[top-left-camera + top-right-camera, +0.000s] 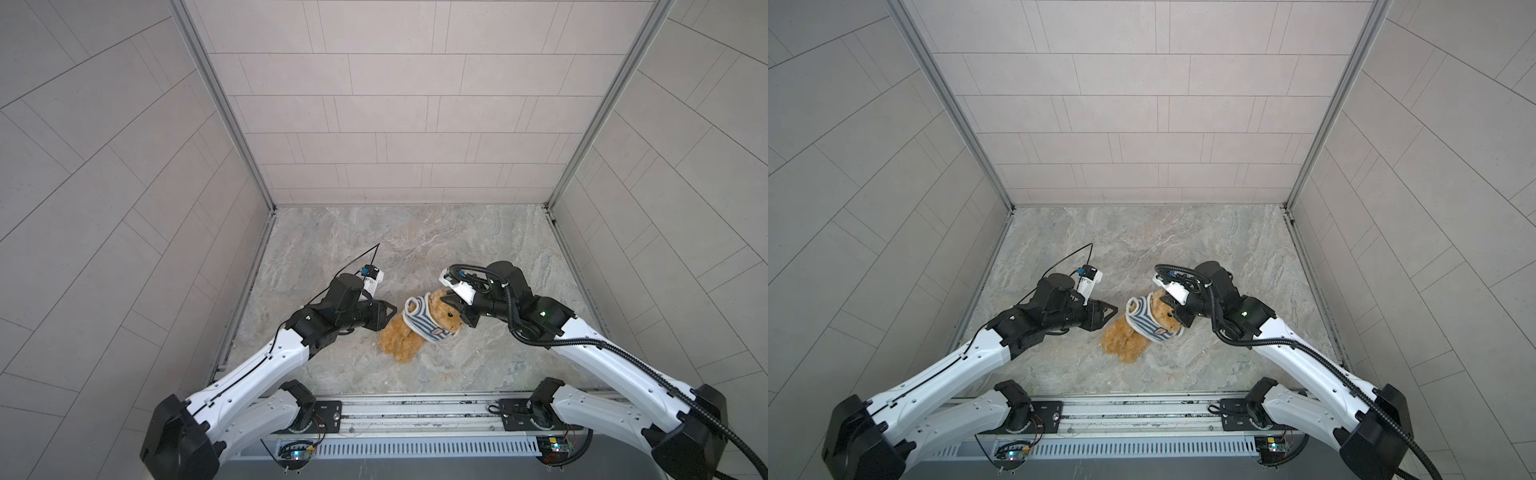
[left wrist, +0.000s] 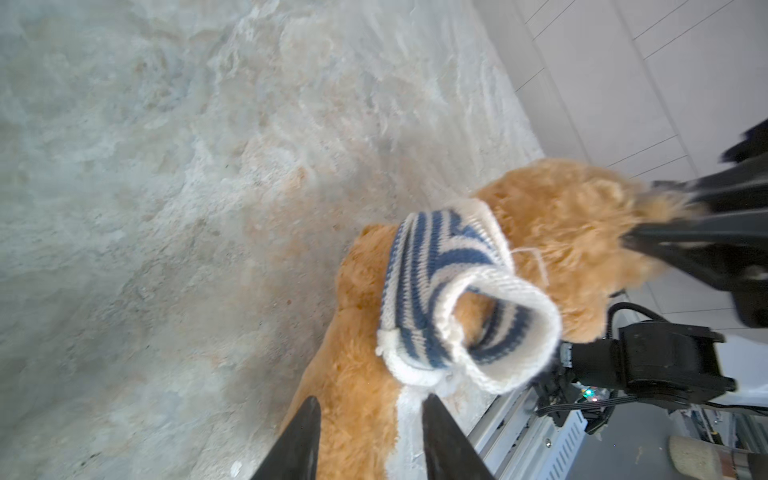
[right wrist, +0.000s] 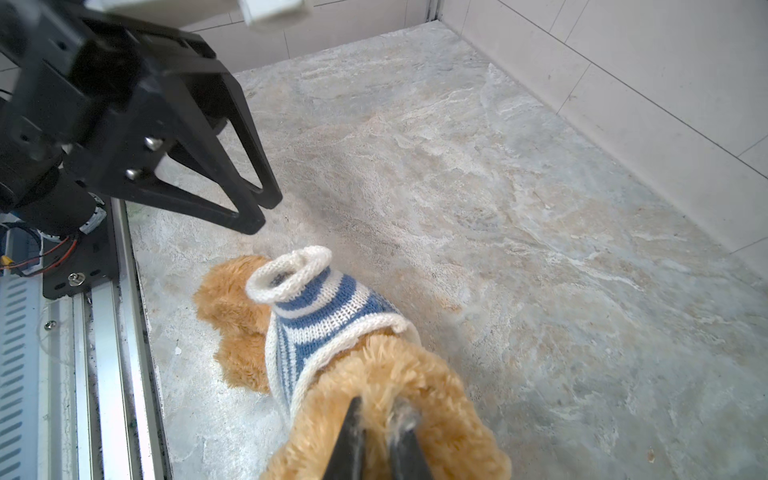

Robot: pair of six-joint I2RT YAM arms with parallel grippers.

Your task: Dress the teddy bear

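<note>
Golden-brown plush, the teddy bear (image 1: 399, 345) lies mid-counter (image 1: 415, 241) with the striped shirt (image 1: 430, 324) bunched round its neck and chest. The right hand (image 3: 380, 409) pinches the fur of its head. The left hand (image 3: 266, 212) hovers just beside the shirt, jaws apart and empty. I'd have it catch the white hem and draw it toward the legs, head held firm. Bare stone runs wide toward the back wall, but the metal rail (image 1: 415, 409) sits near.
</note>
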